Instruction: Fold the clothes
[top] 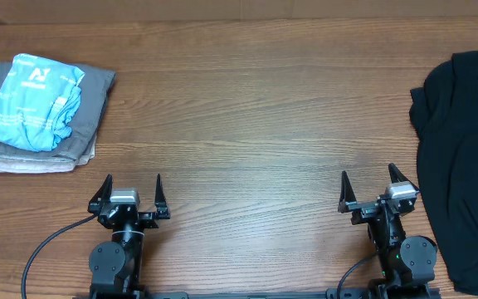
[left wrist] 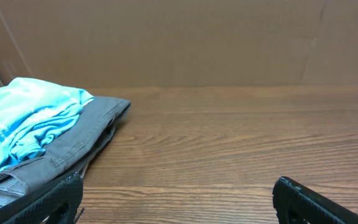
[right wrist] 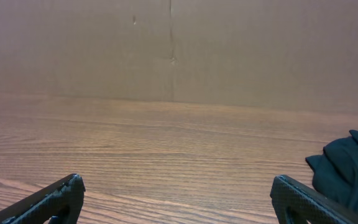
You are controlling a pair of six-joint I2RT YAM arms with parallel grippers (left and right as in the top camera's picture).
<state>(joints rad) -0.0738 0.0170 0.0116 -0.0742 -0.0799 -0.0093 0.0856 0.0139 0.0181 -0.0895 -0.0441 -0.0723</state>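
Observation:
A crumpled heap of black clothes point(top: 463, 158) lies along the table's right edge and runs off the frame; its dark edge point(right wrist: 350, 168) shows at the right in the right wrist view. My right gripper point(top: 368, 183) stands open near the front edge, just left of that heap, with nothing between its fingers point(right wrist: 55, 198). My left gripper point(top: 133, 186) is open too, at the front left, holding nothing; both of its fingers point(left wrist: 309, 200) show low in the left wrist view.
A folded stack sits at the back left: a light blue garment point(top: 36, 100) on top of grey ones point(top: 90, 104), also seen as a blue and grey pile point(left wrist: 36, 124). A brown cardboard wall point(right wrist: 179, 50) backs the wooden table point(top: 247, 124).

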